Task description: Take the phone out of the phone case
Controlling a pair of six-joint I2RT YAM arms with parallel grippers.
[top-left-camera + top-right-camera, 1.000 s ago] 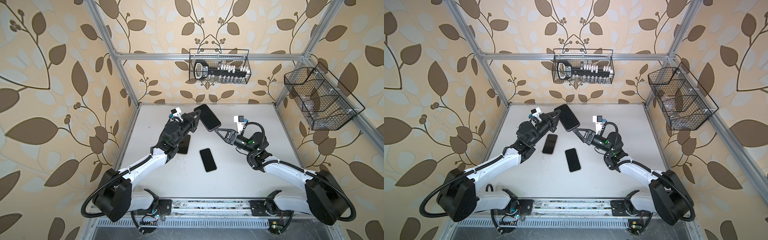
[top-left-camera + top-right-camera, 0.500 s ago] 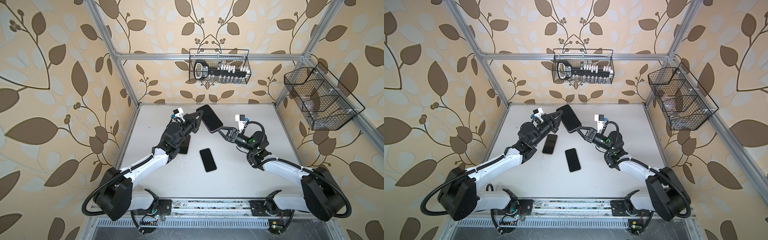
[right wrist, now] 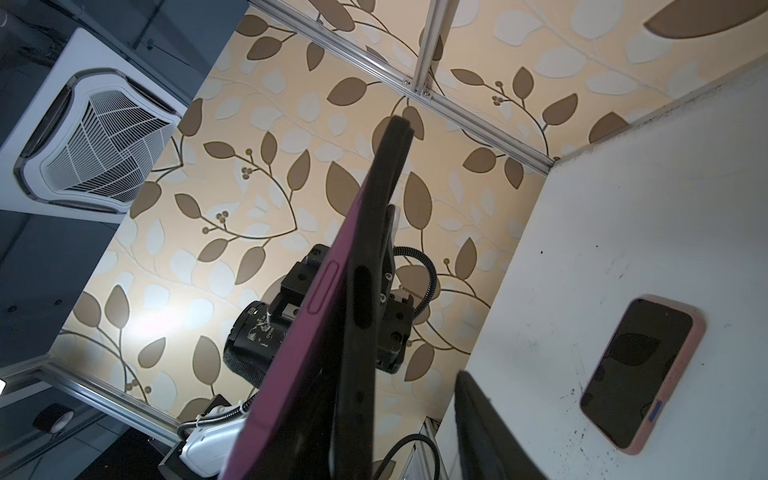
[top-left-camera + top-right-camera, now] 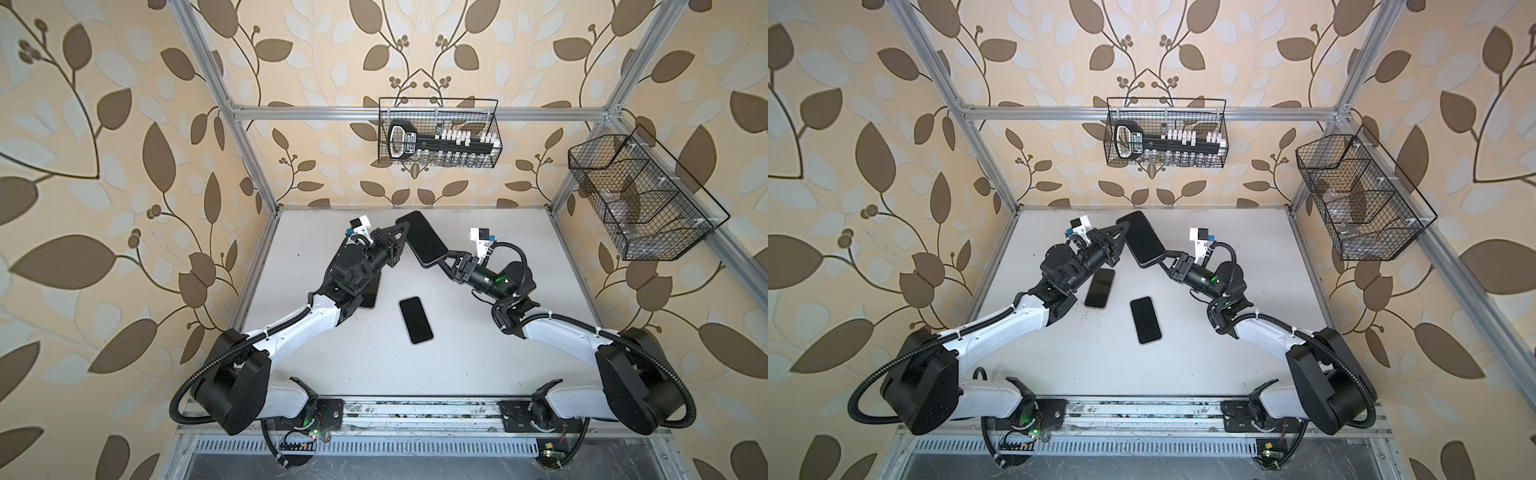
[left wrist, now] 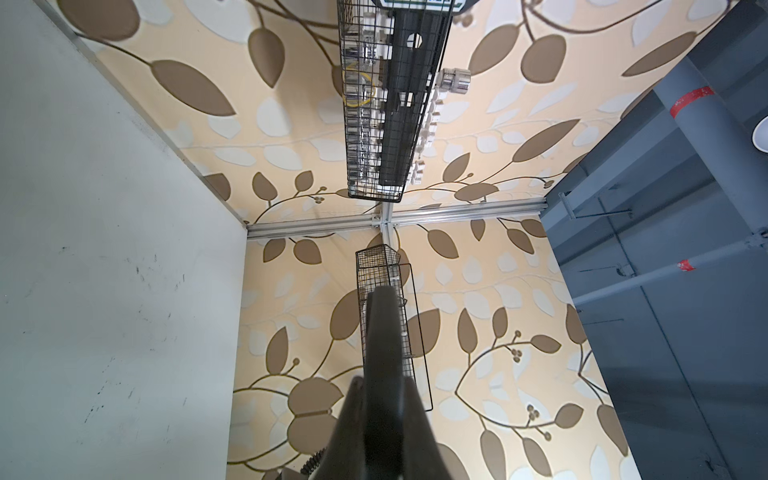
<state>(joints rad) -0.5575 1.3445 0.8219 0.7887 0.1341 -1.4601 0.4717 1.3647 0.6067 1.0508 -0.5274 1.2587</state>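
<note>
Black and pinched down tight, the left gripper (image 4: 404,233) clamps one long edge of the phone case (image 4: 424,241). It holds the case tilted in the air over the far part of the white table (image 4: 478,365). Beneath that arm we see a pink-cased phone (image 4: 1099,287) lying screen up, largely covered by the wrist in a top view. Right of it, and apart from it, a second dark phone (image 4: 415,320) lies flat on the table.

In the right wrist view the purple phone (image 3: 299,340) shows alongside the black case. We think the two stand slightly apart along that side, though the close angle makes it hard to judge. The right gripper (image 4: 448,261) sits at the corner of the case farthest from the back wall, jaws partly apart. We cannot tell whether they press on it. Furthest right, a wire basket (image 4: 640,195) hangs on the side wall.
</note>
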